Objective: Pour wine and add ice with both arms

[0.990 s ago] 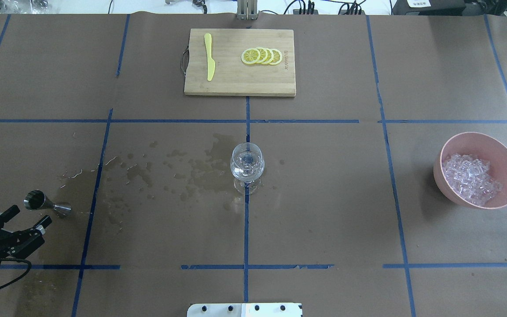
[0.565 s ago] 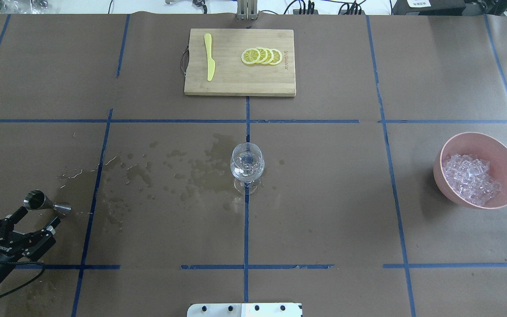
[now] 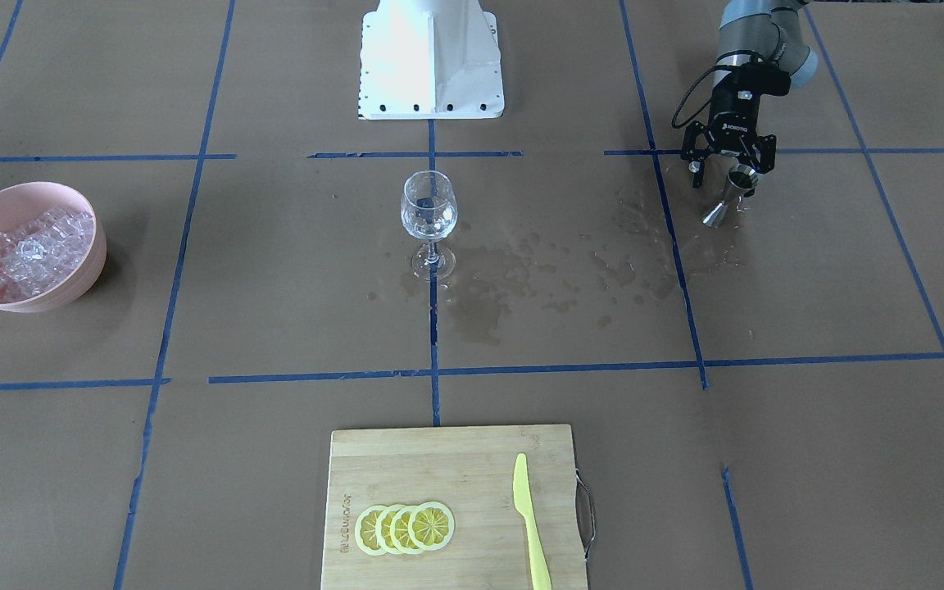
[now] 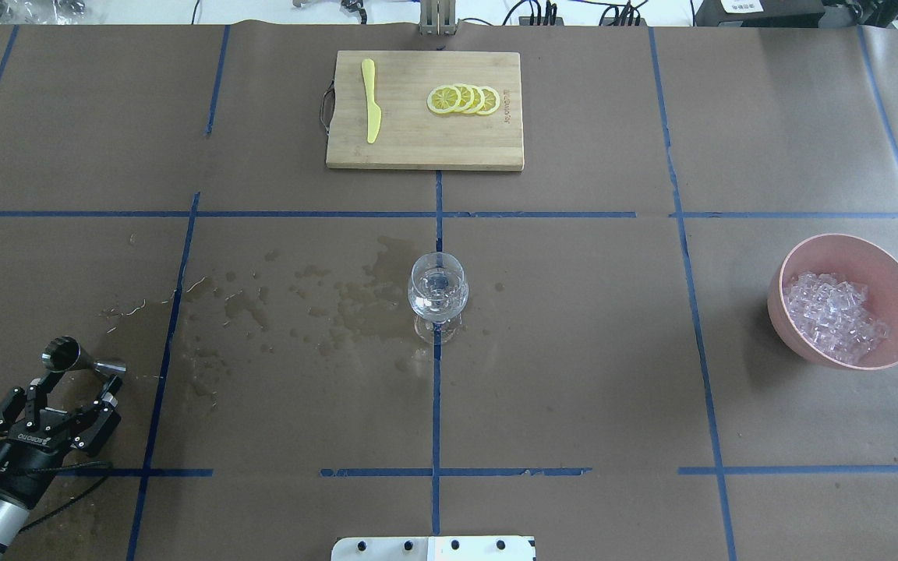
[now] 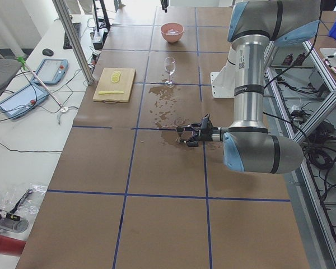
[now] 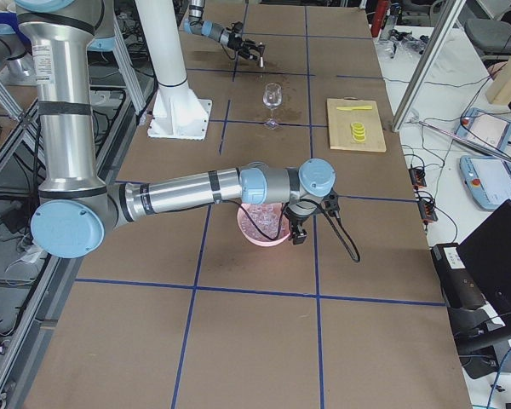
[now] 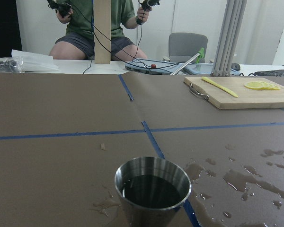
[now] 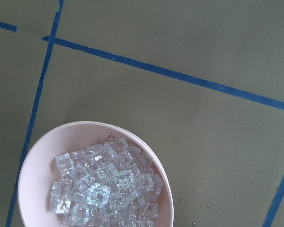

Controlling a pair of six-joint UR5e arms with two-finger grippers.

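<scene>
Desk (image 4: 574, 351) paper shows wet stains (image 4: 355, 300), the right tool (image 6: 298, 232), fingers apart, hangs over the pink bowl (image 4: 846, 240) of ice (image 4: 835, 315), and the left tool (image 4: 81, 380), fingers apart close by the jigger (image 4: 79, 361) holding the wine (image 7: 151, 191), could tip it by closing off-centre.

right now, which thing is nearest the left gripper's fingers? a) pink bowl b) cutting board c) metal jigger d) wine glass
c: the left gripper, fingers spread open, is right at the metal jigger; the wine glass stands mid-table, well away.
</scene>
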